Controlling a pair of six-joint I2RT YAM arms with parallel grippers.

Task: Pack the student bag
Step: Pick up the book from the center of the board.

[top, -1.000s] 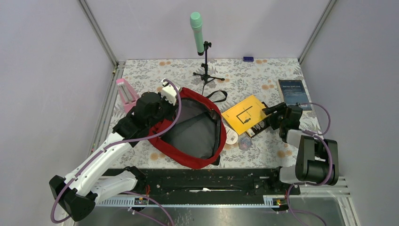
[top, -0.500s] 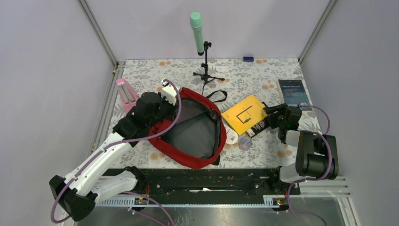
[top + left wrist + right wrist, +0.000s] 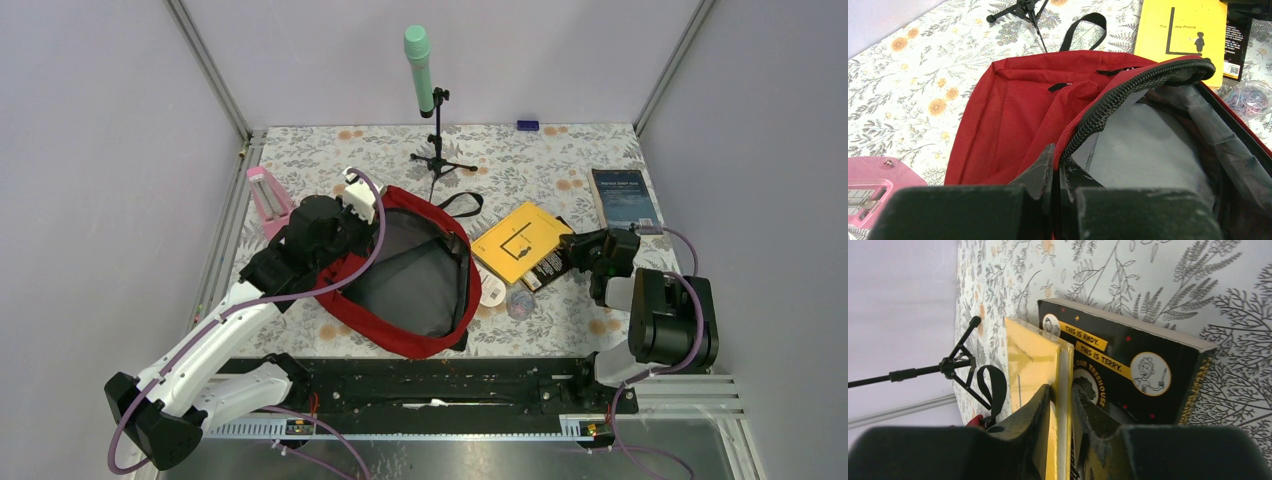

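The red bag [image 3: 410,285] lies open toward the left front of the bench [image 3: 560,160], and the left claw [image 3: 1056,162] is pressed together on its zipped rim. Just right of it, the right claw [image 3: 1060,392] pinches the edge of a yellow book [image 3: 520,240] that overlaps a black book [image 3: 1128,365].

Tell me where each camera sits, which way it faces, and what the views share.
Top external: fixed above and behind the bases, looking down on the floral table; left arm and right arm show.
Left wrist: facing forward over the left gripper, shut on the zipper rim of the red backpack.
Right wrist: rolled sideways, looking along the right gripper shut on the yellow Little Prince book.
Shared: that book, the backpack strap and microphone tripod appear in both wrist views.
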